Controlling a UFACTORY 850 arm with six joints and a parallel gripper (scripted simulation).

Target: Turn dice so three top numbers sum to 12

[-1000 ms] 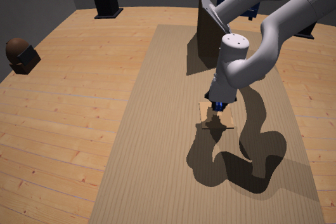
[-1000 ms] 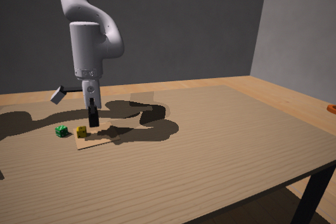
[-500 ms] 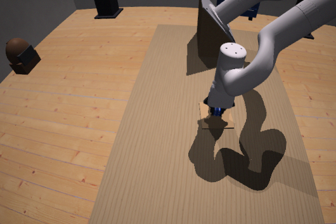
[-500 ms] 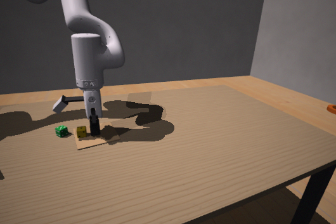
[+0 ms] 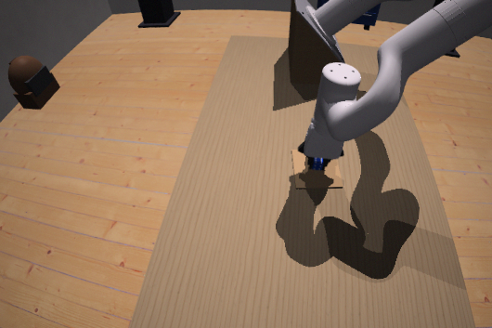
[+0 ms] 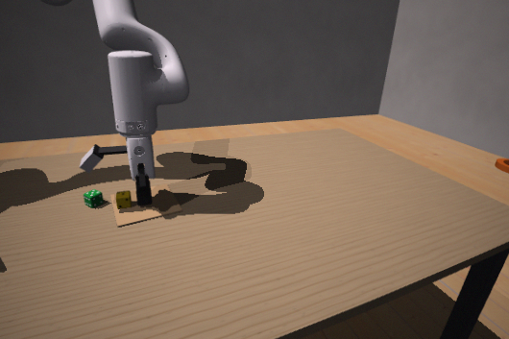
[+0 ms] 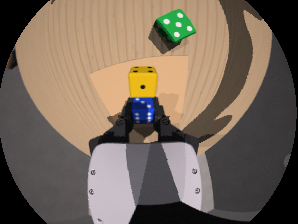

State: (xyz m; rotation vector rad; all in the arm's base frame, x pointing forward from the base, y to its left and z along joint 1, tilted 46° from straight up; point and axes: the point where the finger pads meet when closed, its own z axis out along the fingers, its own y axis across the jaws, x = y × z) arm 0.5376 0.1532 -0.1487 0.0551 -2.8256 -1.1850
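My gripper [image 7: 143,104] is shut on a blue die [image 7: 141,110] and holds it low over the small tan mat [image 6: 141,210], right next to a yellow die [image 7: 143,82]. The yellow die [image 6: 123,199] lies on the mat near its left edge. A green die [image 6: 93,198] lies on the table, off the mat to the left; it also shows in the wrist view [image 7: 176,26]. In the top view the arm hides most of the mat [image 5: 317,177], and only a bit of the blue die [image 5: 317,163] shows under the wrist. I cannot tell whether the blue die touches the mat.
A dark slanted board [image 5: 306,51] stands at the back of the table by the arm's base. A grey camera bracket [image 6: 93,156] juts from the wrist. An orange object [image 6: 502,164] lies at the far right.
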